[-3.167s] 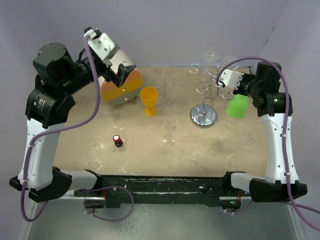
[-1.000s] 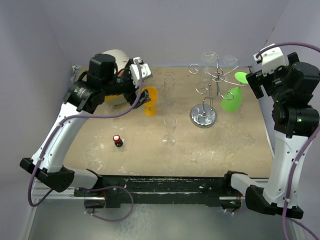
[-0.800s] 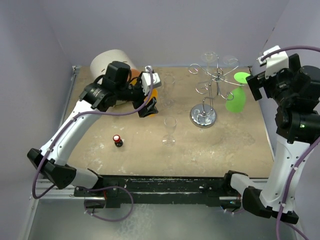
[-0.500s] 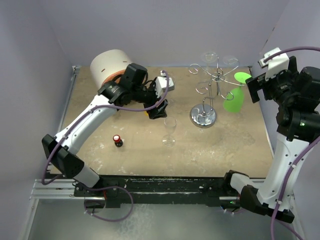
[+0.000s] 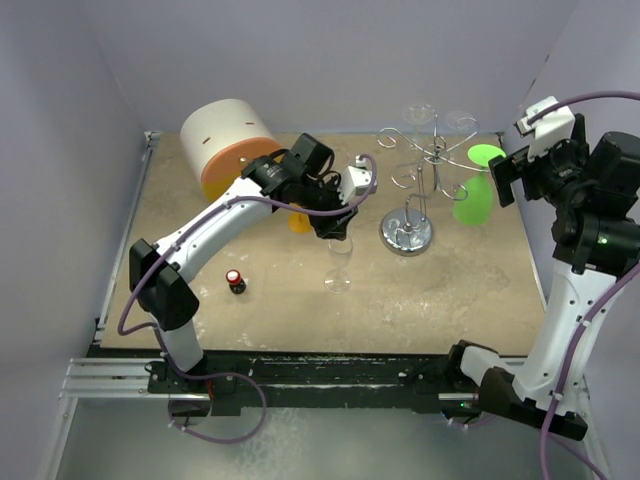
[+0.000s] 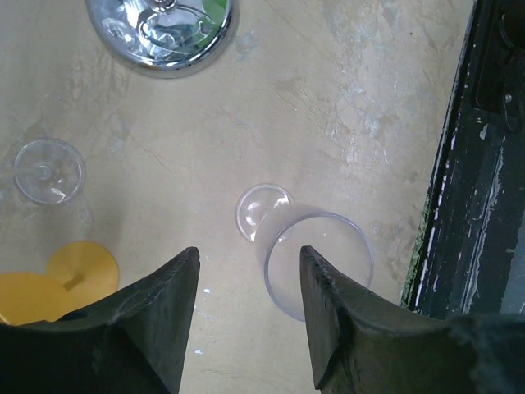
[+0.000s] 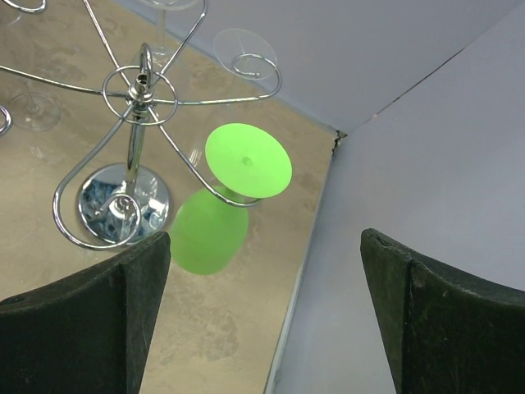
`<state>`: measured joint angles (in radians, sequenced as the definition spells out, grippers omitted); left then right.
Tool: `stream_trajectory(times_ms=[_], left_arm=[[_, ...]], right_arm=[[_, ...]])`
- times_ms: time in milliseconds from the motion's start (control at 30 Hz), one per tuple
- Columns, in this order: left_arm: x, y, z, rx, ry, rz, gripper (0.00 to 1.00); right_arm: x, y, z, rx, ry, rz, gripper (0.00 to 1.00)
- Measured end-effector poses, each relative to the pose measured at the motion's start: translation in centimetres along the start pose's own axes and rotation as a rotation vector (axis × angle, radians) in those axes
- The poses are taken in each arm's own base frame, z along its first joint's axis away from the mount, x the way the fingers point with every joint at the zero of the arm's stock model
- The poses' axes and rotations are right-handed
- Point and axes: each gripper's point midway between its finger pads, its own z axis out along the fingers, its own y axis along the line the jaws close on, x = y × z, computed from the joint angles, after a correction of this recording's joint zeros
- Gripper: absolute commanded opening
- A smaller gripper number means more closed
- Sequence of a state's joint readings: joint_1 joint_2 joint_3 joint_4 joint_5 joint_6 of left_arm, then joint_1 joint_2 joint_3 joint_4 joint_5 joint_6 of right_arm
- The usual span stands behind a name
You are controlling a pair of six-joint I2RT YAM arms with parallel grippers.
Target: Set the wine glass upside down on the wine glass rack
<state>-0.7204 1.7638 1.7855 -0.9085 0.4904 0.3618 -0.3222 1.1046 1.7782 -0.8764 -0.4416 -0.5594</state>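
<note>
A clear wine glass (image 5: 340,262) stands upright on the table in front of the wine glass rack (image 5: 418,170), a silver wire stand with a round chrome base (image 5: 407,235). My left gripper (image 5: 336,226) hovers right above that glass. In the left wrist view its jaws (image 6: 248,261) stand partly apart with nothing between them, and the glass rim (image 6: 318,263) lies mostly under the right finger (image 6: 332,316). My right gripper (image 7: 264,238) is wide open beside the rack (image 7: 139,90). A green glass (image 7: 209,230) hangs upside down from the rack.
A yellow goblet (image 6: 82,267) and another clear glass (image 6: 47,170) stand left of the rack base (image 6: 160,33). A white and orange cylinder (image 5: 232,145) sits at the back left. A small red-capped bottle (image 5: 235,282) stands near the front. The wall (image 7: 426,164) is close on the right.
My left arm has swung right from the yellow goblet to above the clear wine glass, and its jaws have narrowed. The right arm has risen a little, and its gripper has opened wide.
</note>
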Motion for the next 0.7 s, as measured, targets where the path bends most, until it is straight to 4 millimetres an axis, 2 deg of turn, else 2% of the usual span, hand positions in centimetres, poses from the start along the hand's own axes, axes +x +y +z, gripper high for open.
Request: stream_trajectory(times_ms=[200,567,700], left_arm=[[1.1,-0.9,1.0,0.036,0.056,0.002,0.41],[2.1,-1.9,1.9,0.064,0.13,0.028,0.02],[2.3,-1.9,1.7,0.062,0.145,0.041,0.0]], right_arm=[[0.7,0.1,0.6,-0.011,0.016,0.009,1.0],[0.9,0.0,1.1,-0.018,0.025,0.015,1.0],[1.1,0.0,1.3,-0.021,0.031,0.018,1.0]])
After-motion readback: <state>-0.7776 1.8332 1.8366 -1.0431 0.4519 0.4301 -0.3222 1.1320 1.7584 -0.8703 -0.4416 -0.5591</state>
